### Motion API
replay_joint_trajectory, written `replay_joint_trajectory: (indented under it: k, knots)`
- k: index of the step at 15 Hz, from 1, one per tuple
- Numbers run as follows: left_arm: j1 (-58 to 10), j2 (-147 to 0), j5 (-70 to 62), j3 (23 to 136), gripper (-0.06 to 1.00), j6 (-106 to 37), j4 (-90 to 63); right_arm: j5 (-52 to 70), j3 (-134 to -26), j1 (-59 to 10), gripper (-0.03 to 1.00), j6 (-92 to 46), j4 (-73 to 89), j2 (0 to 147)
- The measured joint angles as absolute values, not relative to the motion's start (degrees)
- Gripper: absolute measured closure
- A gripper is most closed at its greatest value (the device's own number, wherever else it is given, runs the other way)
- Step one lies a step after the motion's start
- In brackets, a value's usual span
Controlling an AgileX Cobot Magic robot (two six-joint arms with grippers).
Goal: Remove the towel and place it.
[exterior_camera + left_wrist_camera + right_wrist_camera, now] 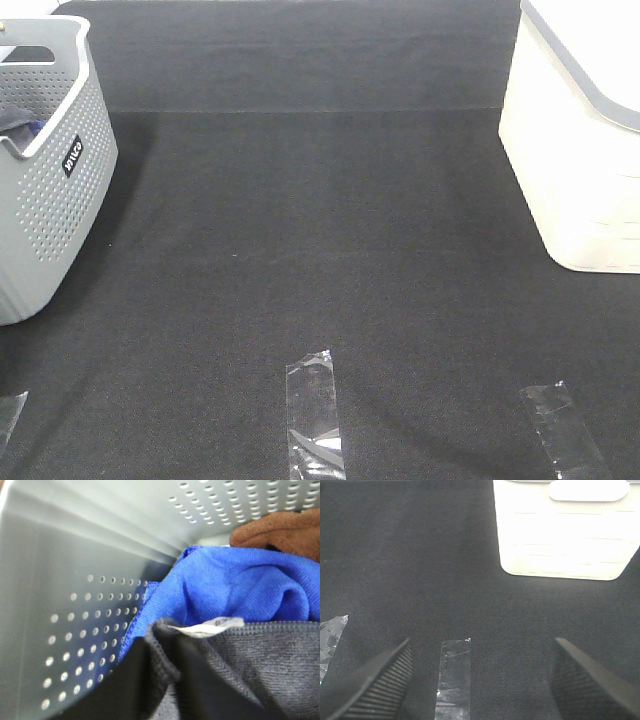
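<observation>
The slate grey towel (260, 665), with a small white tag (207, 626) at its hem, lies inside the grey perforated basket (75, 630). My left gripper (162, 682) is down in the basket, shut on a fold of the towel near the tagged edge; its dark fingers (112, 685) press in from both sides. In the exterior view only a dark bit of cloth (14, 120) shows over the basket (50, 230) rim, and neither arm appears. My right gripper (480, 680) hangs open above the black mat, holding nothing.
A bright blue cloth (235, 585) and a brown cloth (280, 527) lie behind the towel in the basket. A white bin (580, 140) stands at the right. Clear tape strips (314, 415) (562, 425) mark the mat's front; one tape strip (455, 675) lies under the right gripper.
</observation>
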State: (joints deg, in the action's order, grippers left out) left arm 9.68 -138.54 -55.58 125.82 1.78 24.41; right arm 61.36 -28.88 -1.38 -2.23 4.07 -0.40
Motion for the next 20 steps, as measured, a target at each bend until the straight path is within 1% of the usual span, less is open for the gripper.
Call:
replay_joint_trajectory:
  k: [4, 8, 13, 16, 20]
  knots:
    - [9.05, -137.68, -55.92, 125.82, 0.94, 1.78, 24.41, 61.36, -28.88, -1.38, 0.26, -2.23, 4.07, -0.4]
    - [6.53, -132.58, -55.92, 125.88, 0.94, 1.72, 24.41, 61.36, -28.88, -1.38, 0.26, -2.23, 4.07, -0.4]
    - [-0.74, -121.24, -55.75, 125.88, 0.94, 1.72, 24.24, 61.36, -28.88, -1.38, 0.26, -2.23, 4.07, -0.4]
    - [-6.82, -114.08, -52.48, 125.88, 0.94, 1.72, 23.2, 61.36, -28.88, -1.38, 0.26, -2.23, 4.07, -0.4]
    - [-16.1, -106.63, -46.12, 125.94, 0.94, 1.72, 17.36, 61.36, -28.88, -1.38, 0.26, -2.23, 4.07, -0.4]
